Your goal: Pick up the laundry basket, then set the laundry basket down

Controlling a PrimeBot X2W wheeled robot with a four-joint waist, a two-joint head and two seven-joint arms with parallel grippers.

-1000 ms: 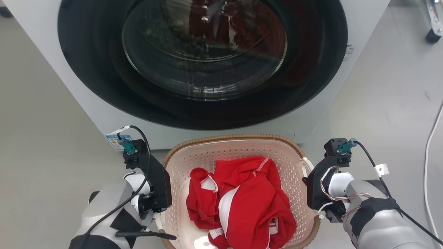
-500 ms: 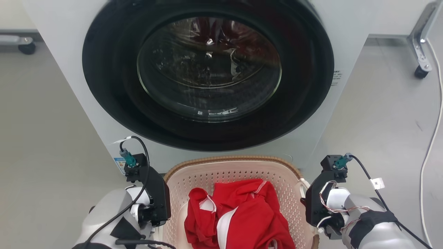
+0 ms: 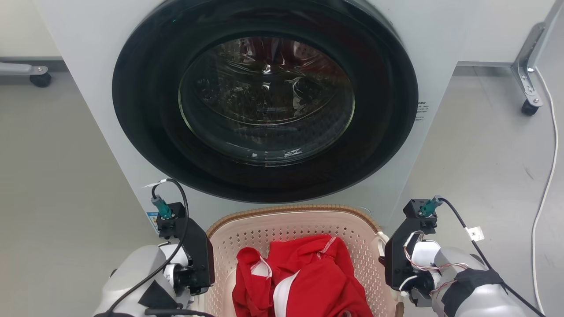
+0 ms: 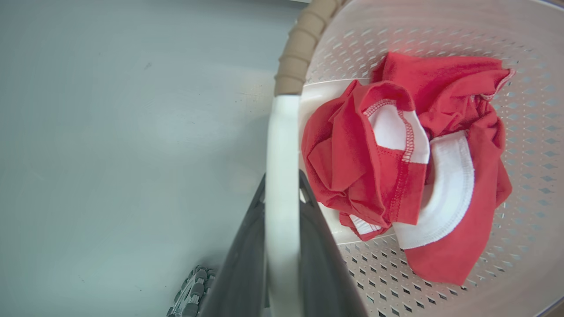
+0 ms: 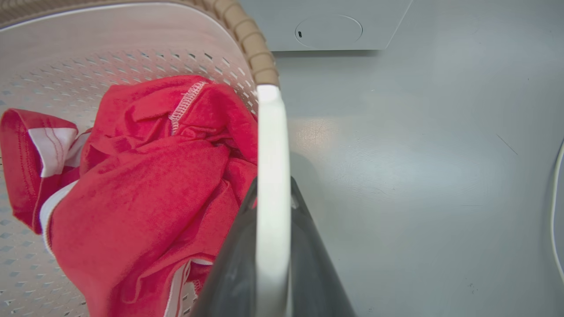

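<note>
the laundry basket (image 3: 291,210) stood just in front of the washing machine (image 3: 79,66), between the two arms. its open mouth was upward and its far brown rim was toward the round dark door (image 3: 264,101). its near end was cut off by the lower edge of the head view, so i could not tell its long axis. a crumpled red garment with white trim (image 3: 308,277) lay inside.

the left claw (image 4: 282,185) was pinching the white left handle (image 4: 282,141), one dark finger on each side. the right claw (image 5: 273,187) was pinching the white right handle (image 5: 272,132) in the same way.

below was a smooth pale grey floor (image 3: 53,185); i could not tell whether the basket touched it. a white cable (image 3: 546,185) lay on the floor at the right, near a castor wheel (image 3: 528,108).
</note>
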